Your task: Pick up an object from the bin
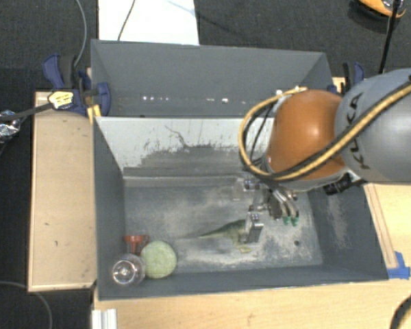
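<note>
The slim green thing lies on the floor of the bin, about mid-bin and toward the near wall. Its long axis runs left to right at a slight slant, with the thin tip pointing left and the thicker end at my claw. My claw is low at that right end; I cannot tell how wide it stands or whether it has hold of anything. By my reckoning, grasp and lift are left. Well apart, in the near left corner, sit a yellow-green ball, a clear round cup and a small reddish piece.
</note>
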### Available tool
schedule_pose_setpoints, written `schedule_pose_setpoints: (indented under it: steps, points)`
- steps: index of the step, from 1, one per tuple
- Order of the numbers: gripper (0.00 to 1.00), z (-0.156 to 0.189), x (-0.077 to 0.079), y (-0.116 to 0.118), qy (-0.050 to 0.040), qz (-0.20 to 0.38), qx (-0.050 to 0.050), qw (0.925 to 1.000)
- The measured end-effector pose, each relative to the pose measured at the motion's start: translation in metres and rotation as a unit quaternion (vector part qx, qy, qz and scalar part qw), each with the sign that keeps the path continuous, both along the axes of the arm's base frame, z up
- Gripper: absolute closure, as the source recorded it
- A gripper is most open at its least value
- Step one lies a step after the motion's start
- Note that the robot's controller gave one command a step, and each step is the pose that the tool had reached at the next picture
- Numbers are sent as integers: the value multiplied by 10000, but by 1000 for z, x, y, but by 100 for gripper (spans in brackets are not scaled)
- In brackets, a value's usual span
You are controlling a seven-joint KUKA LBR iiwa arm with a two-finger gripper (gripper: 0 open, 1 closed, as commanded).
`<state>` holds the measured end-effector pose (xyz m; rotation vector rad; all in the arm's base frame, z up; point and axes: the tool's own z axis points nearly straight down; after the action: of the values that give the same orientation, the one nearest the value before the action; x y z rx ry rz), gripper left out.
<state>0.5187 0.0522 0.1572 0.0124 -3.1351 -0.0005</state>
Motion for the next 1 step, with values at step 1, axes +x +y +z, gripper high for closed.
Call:
schedule_pose_setpoints:
  steps: [1]
  points:
    - [0, 4, 2, 0, -39, -8, 3, 10000]
